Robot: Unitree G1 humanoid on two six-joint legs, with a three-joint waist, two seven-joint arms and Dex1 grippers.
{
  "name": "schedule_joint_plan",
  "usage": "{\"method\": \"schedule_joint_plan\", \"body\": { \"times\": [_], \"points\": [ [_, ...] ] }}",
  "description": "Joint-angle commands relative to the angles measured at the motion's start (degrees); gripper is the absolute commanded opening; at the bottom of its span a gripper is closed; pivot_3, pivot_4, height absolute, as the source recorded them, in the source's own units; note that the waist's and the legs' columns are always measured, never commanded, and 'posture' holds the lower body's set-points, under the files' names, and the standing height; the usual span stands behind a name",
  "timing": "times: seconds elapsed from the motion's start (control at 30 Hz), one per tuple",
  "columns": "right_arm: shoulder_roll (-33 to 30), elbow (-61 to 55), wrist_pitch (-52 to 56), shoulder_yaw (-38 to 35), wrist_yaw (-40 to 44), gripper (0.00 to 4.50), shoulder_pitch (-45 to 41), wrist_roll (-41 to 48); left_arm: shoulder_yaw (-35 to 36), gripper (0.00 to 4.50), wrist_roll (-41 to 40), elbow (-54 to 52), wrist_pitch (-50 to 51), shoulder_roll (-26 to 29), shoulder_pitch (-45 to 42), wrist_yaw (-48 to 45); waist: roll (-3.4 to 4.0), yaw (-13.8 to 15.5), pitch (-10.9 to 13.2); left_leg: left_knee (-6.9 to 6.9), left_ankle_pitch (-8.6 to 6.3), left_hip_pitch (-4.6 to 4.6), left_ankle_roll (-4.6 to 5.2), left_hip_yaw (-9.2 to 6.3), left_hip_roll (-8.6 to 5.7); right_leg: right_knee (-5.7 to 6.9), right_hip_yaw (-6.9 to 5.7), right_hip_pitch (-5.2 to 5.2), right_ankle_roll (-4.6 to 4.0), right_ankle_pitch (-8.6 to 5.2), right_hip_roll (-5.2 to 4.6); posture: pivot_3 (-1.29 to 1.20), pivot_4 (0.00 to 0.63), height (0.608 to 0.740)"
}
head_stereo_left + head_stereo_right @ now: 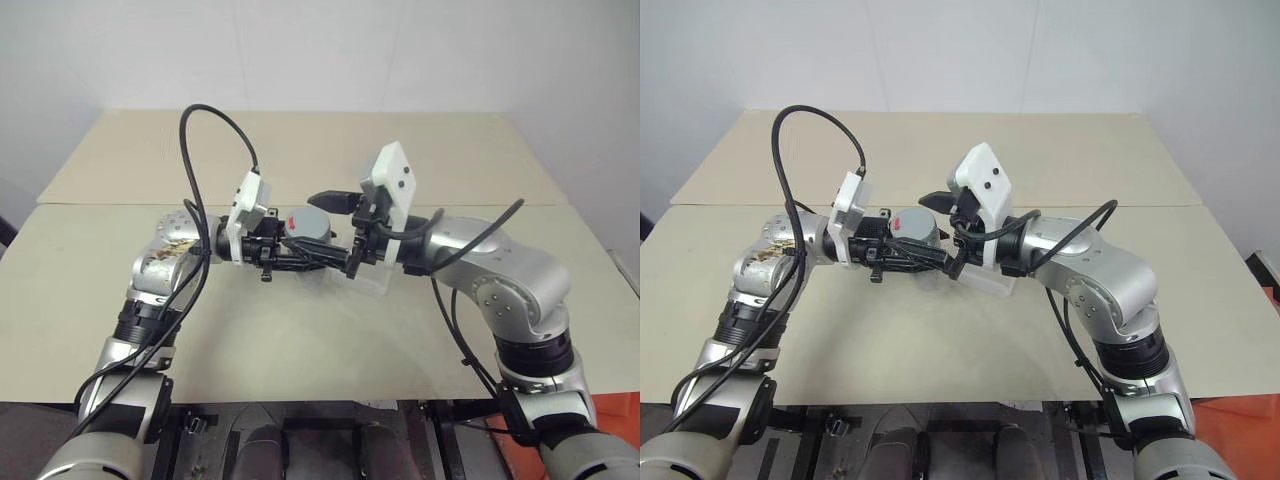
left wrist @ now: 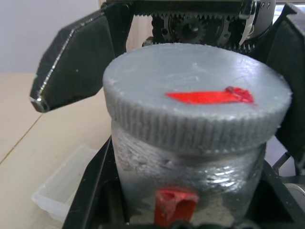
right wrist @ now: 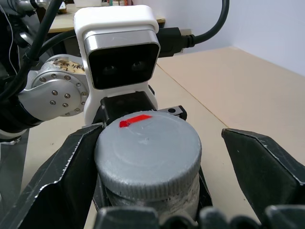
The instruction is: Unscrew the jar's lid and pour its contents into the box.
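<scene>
We find the jar clamped in the left gripper, raised above the table at centre, just left of the box. The lid remains on. The right gripper stands wide, straddling it, apparently without contact. Unscrewing and pouring remain outstanding.

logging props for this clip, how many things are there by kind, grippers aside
jar: 1
lid: 1
clear box: 1
total: 3
</scene>
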Motion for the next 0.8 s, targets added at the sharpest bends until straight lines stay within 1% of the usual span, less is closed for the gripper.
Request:
{"method": "schedule_joint_plan", "body": {
  "times": [0.03, 0.4, 0.5, 0.6, 0.63, 0.8],
  "points": [
    [-0.23, -2.07, -0.48, -0.78, 0.37, 4.5, -1.49, -0.45, -0.03, 1.96, 0.27, -1.27, -0.97, 0.45, -0.18, -0.76, 0.0, -0.01, 0.0, 0.0, 0.0, 0.0, 0.0, 0.0, 0.0, 0.0, 0.0, 0.0, 0.0, 0.0, 0.0, 0.0, 0.15, 0.74],
    [-0.75, -3.6, -0.54, -0.84, 1.96, 4.5, -0.01, -0.53, -0.35, 1.96, 1.56, -0.81, -1.81, 0.54, 0.02, -1.0, 0.0, 0.0, 0.0, 0.0, 0.0, 0.0, 0.0, 0.0, 0.0, -0.01, 0.0, 0.0, 0.0, 0.0, 0.0, 0.0, 0.15, 0.74],
    [-0.77, -3.66, -0.48, -0.48, 2.22, 3.87, 0.22, -0.64, -0.29, 1.96, 1.5, -0.58, -1.86, 0.43, -0.26, -1.08, 0.0, 0.0, 0.0, 0.0, 0.0, 0.0, 0.0, 0.0, 0.0, -0.02, 0.0, 0.0, 0.0, 0.0, 0.0, 0.0, 0.15, 0.74],
    [-0.86, -3.54, -0.18, -0.13, 2.56, 2.88, 0.26, -0.8, -0.33, 1.96, 1.59, -0.36, -2.07, 0.34, -0.4, -1.18, 0.0, 0.0, 0.0, 0.0, 0.0, 0.0, 0.0, -0.01, 0.0, -0.02, -0.01, 0.0, 0.0, 0.0, 0.0, 0.0, 0.15, 0.74],
    [-0.97, -3.47, -0.09, 0.03, 2.72, 2.76, 0.3, -0.86, -0.32, 1.96, 1.56, -0.38, -2.07, 0.29, -0.44, -1.18, 0.0, 0.0, 0.0, 0.0, 0.0, 0.0, 0.0, -0.01, 0.0, -0.03, -0.01, 0.0, 0.0, 0.0, 0.0, 0.0, 0.15, 0.74],
    [-1.27, -3.27, -0.15, 0.57, 3.2, 2.76, 0.55, -1.26, -0.14, 1.96, 1.32, -0.98, -1.92, 0.34, -0.27, -1.11, 0.0, 0.0, 0.0, 0.0, 0.0, 0.0, 0.0, -0.01, 0.0, -0.03, -0.01, 0.0, 0.0, 0.0, 0.0, 0.0, 0.15, 0.74]
  ]
}}
